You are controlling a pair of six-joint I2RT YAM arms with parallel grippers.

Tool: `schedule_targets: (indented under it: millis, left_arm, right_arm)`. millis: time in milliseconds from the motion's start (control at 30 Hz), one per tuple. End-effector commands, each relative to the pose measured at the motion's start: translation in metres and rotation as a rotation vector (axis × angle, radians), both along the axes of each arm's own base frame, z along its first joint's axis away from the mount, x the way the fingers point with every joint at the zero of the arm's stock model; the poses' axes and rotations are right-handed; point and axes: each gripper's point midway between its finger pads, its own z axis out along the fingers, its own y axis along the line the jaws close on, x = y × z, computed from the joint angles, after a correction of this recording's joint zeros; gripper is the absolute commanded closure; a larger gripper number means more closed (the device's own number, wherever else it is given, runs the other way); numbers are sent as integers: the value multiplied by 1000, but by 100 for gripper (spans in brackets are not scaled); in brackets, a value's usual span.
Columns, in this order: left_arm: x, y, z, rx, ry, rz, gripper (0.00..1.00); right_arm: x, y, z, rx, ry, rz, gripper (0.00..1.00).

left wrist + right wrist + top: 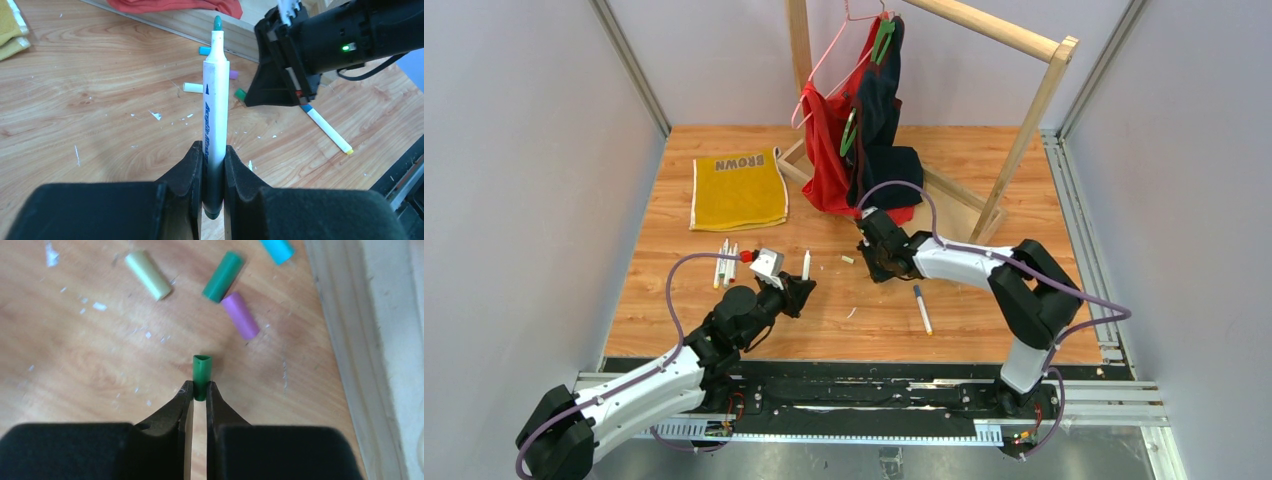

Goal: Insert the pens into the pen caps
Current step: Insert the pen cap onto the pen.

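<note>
Left fingers gripping pen, flecked wooden tabletop, grey walls

"BROWN" is printed upside down on the yellow cloth at 11 o'clock. Blue print along the pen begins "Acrylic".

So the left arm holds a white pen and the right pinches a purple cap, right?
No, the right gripper pinches a green cap, per the right wrist view; the purple cap lies loose. The left gripper holds the white pen.
</note>
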Motion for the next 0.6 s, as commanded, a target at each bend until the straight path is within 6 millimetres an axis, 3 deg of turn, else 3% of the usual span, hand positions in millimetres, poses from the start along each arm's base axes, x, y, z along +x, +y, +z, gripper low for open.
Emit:
schedule_targets:
  millis: [0,200,333,567]
  left_arm:
    - [4,-1,8,7,-39,-3,100]
    - [-4,-20,7,55,-56,-131,100]
    - [-19,-37,10,41,-80,-266,100]
    - [-61,-72,3,96,-109,-483,100]
  right_arm:
    - [-16,-3,27,65,31,110,99]
    - [-55,-7,47,181,171,288,100]
    - [-84,-14,61,232,290,381,99]
    - [-139,-22,107,336,426,493,100]
